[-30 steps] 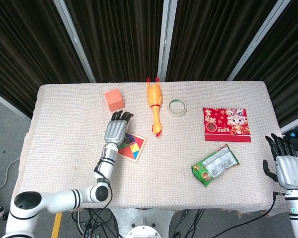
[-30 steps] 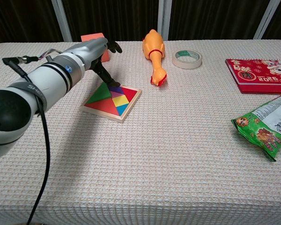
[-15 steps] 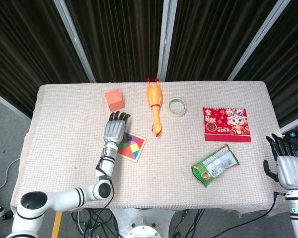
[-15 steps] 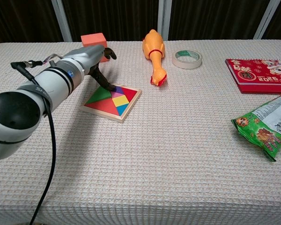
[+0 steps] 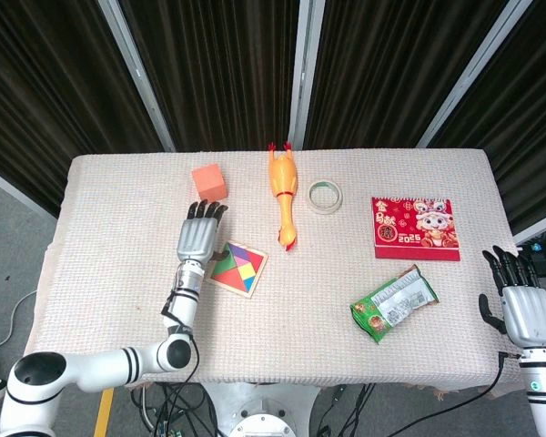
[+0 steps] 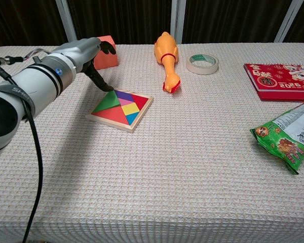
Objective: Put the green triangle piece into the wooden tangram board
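Left hand (image 5: 197, 238) has drawn back off the wooden tangram board (image 6: 121, 109), empty, fingers spread. Green triangle piece (image 6: 108, 103) sits in the board. Orange block (image 5: 208, 182) and rubber chicken (image 5: 284, 193) flank it. Right hand (image 5: 522, 307) idle, released.

Lab-like: curtained backdrop (image 5: 237, 73), cloth-covered table (image 5: 118, 273).
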`<state>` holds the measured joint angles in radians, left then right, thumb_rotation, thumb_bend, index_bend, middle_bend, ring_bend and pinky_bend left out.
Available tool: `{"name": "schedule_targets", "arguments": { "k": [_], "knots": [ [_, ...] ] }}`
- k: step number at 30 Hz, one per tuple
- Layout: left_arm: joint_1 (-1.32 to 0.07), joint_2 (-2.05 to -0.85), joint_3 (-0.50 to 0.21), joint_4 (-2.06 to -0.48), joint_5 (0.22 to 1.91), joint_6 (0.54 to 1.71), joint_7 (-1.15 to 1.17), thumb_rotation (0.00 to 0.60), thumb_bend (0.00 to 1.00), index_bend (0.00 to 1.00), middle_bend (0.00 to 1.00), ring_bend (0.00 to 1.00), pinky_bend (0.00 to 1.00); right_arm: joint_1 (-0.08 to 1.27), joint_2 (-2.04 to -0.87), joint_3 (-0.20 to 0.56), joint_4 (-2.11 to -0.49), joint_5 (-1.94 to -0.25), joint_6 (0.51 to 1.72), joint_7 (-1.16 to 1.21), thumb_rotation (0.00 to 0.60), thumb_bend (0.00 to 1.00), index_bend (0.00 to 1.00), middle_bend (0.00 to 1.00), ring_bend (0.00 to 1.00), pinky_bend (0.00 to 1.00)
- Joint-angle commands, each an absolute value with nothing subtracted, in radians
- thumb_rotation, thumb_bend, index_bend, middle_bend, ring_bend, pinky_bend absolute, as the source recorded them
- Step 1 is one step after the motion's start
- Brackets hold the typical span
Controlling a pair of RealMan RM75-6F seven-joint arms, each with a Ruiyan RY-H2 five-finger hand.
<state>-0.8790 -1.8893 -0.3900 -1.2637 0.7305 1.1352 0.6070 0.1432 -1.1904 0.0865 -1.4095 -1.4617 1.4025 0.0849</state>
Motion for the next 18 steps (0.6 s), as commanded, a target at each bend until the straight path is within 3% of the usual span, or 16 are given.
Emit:
{"name": "schedule_targets", "arguments": {
  "k": [1, 18],
  "knots": [
    [-0.877, -1.887, -0.398, -1.279, 0.733, 1.134, 0.589, 0.6, 0.16, 0.15, 0.1, 0.0, 0.02, 0.144, -1.189, 0.086, -1.416, -1.464, 1.404, 0.079, 0.6, 0.45, 0.0, 0.0, 0.0, 0.0],
    [-0.916, -1.968, -0.406, -1.138, 0.704, 1.08, 0.582, 0.6, 0.16, 0.15, 0.1, 0.0, 0.02, 0.146, -1.195, 0.085, -1.404, -1.456, 1.391, 0.091, 0.6, 0.45, 0.0, 0.0, 0.0, 0.0]
  ]
}}
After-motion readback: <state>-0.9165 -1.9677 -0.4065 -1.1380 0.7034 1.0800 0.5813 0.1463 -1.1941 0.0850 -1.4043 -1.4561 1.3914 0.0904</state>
